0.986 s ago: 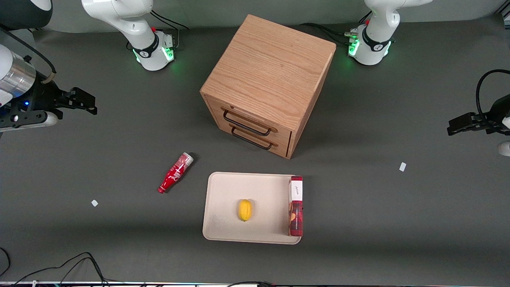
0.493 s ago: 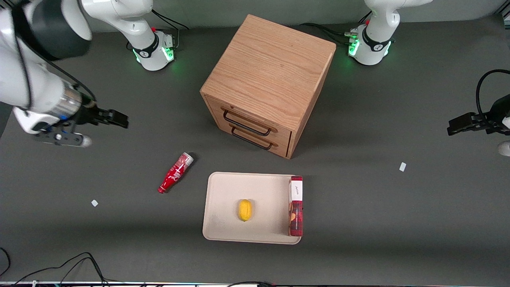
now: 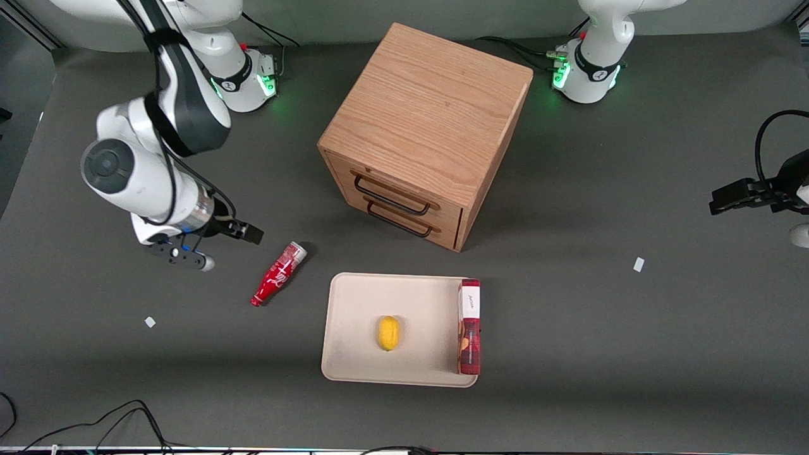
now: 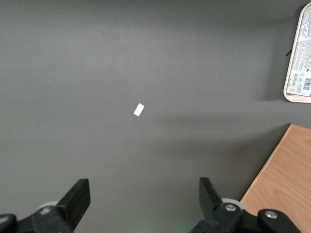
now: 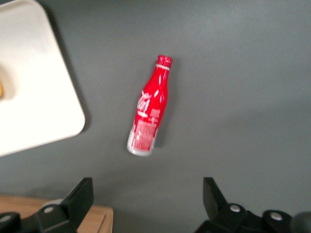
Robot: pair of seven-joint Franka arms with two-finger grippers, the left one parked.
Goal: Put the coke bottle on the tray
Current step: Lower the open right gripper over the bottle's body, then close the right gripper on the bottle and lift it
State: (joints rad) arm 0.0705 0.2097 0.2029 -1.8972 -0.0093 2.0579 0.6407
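Front view shows our gripper has swung in from the working arm's end, now near the coke bottle, fingers spread and empty. That bottle lies on the table beside the tray; we judge grasping comes next.

My bench was a dark grey matte tabletop under soft, even light. A two-drawer oak cabinet with black wire handles stood mid-table. Black cables trailed along the table's edge nearest the front camera.
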